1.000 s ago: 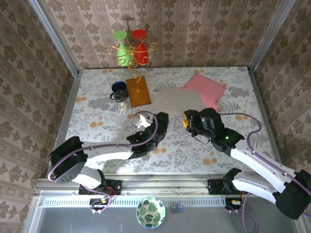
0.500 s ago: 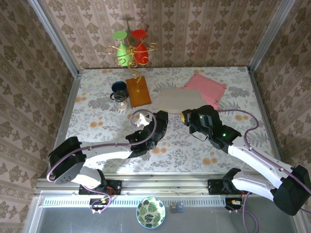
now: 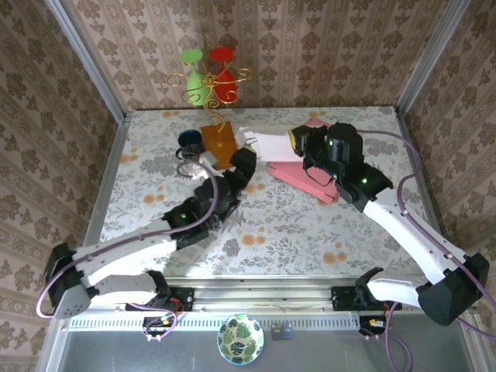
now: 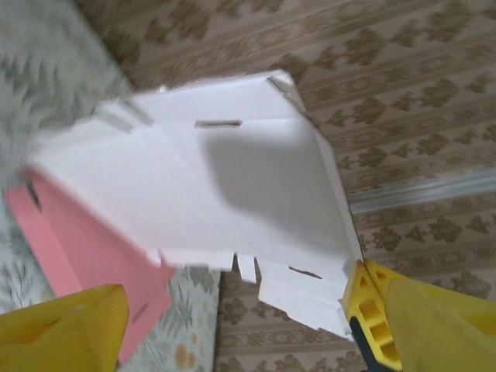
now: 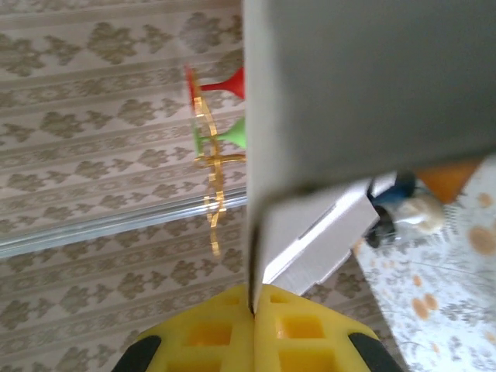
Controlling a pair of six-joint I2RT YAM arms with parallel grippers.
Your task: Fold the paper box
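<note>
Table point(image 3: 294, 232) has a floral cloth, with patterned wallpaper on three sides.

Paper box point(image 3: 273, 143): a raised, bent sheet, at the far middle of the table just right of the orange-brown board point(image 3: 219, 146). White inner face is up and tilted off the table. Pink shows beneath it, toward the near right. Can't tell if that pink edge touches the cloth. In left wrist cam the slots and small tabs show along the white sheet's edges.

Gold wire stand point(image 3: 208, 77) is at the back edge and carries one green and one red goblet. Blue cup point(image 3: 190, 139) sits just left of the board, with a small clear glass item near it, too small to ID.

Right gripper point(image 5: 254, 308): yellow pads pressed together, box edge pinched in the seam between them, sheet rising straight up from the grip.

Left gripper point(image 4: 240, 314): jaws spread wide, holding nothing, with the white sheet ahead of them. The sheet's lower corner is just beside the right-hand finger; contact unclear.
</note>
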